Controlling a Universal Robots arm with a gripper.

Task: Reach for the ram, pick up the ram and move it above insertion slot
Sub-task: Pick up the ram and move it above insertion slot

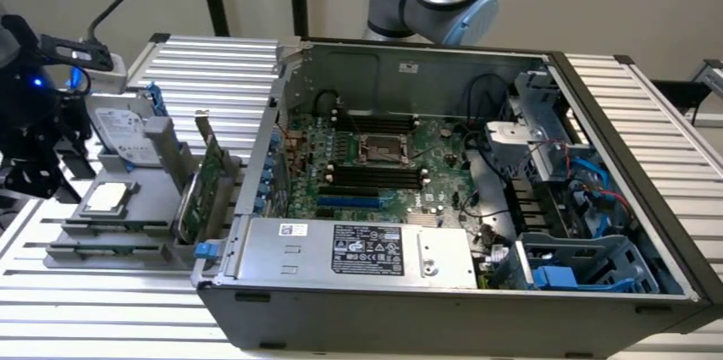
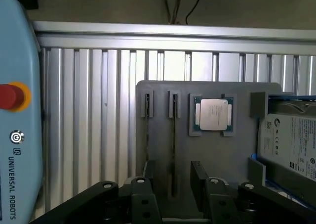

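Note:
Two ram sticks stand on edge in slots of a grey holder (image 2: 163,93), seen end-on as thin dark lines; one ram stick (image 2: 174,135) runs toward my gripper, the other (image 2: 147,135) is beside it. My gripper (image 2: 174,170) hangs above the holder, open, with one black finger (image 2: 148,172) and the other finger (image 2: 200,177) either side of the line of the nearer stick. How high it is above the stick I cannot tell. The black memory slots (image 1: 373,175) lie on the motherboard inside the open computer case (image 1: 452,292).
The holder (image 1: 68,229) also carries a CPU (image 2: 214,114), a hard drive (image 2: 291,140) and a large green expansion card (image 1: 209,186) next to the case. A pale blue teach pendant (image 2: 17,115) lies beside the holder. The dark thing with a cable (image 1: 34,131) at the exterior view's left is my own gripper.

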